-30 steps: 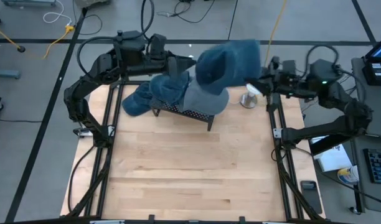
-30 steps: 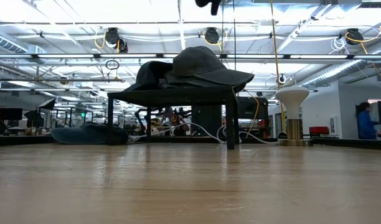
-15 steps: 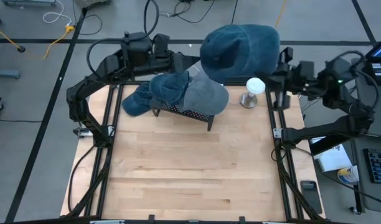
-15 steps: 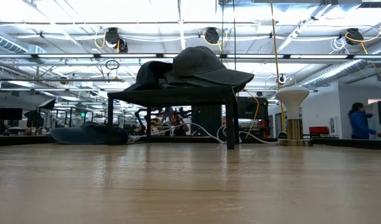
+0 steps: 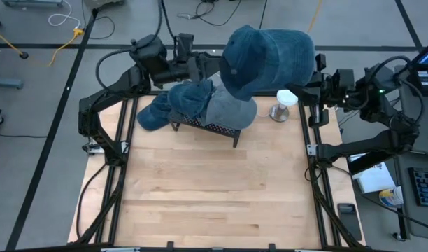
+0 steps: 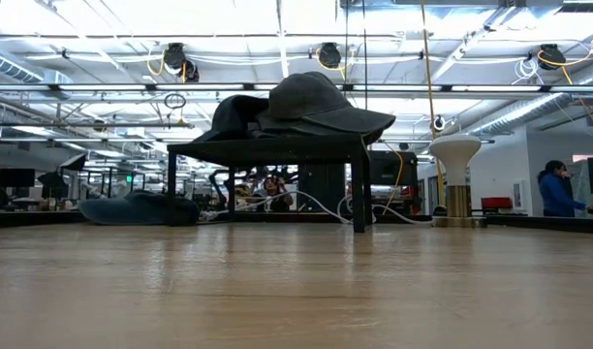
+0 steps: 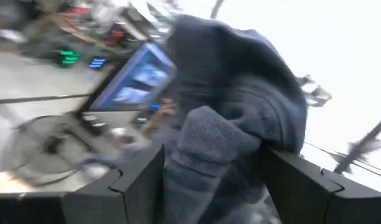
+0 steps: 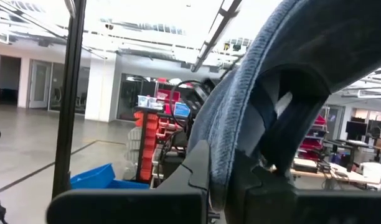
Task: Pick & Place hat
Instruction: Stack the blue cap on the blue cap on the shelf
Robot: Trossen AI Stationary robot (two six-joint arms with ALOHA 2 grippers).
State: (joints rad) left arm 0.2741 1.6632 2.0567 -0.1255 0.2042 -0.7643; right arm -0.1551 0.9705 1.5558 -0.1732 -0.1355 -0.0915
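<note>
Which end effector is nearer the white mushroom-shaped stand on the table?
The right. The right end effector, shut on the raised blue hat, sits just outboard of the white stand. The left end effector, part open at that hat, is across the black rack from it.

**Around the table**

A wooden table (image 5: 207, 189) sits inside a black frame on a grey floor. Cables (image 5: 207, 10) trail across the floor beyond its far edge; a yellow cable (image 5: 60, 45) lies off to the far left. A keyboard (image 5: 424, 187) and papers (image 5: 373, 176) sit at the right. In the low view, a person (image 6: 556, 189) in blue stands far back at the right.
</note>
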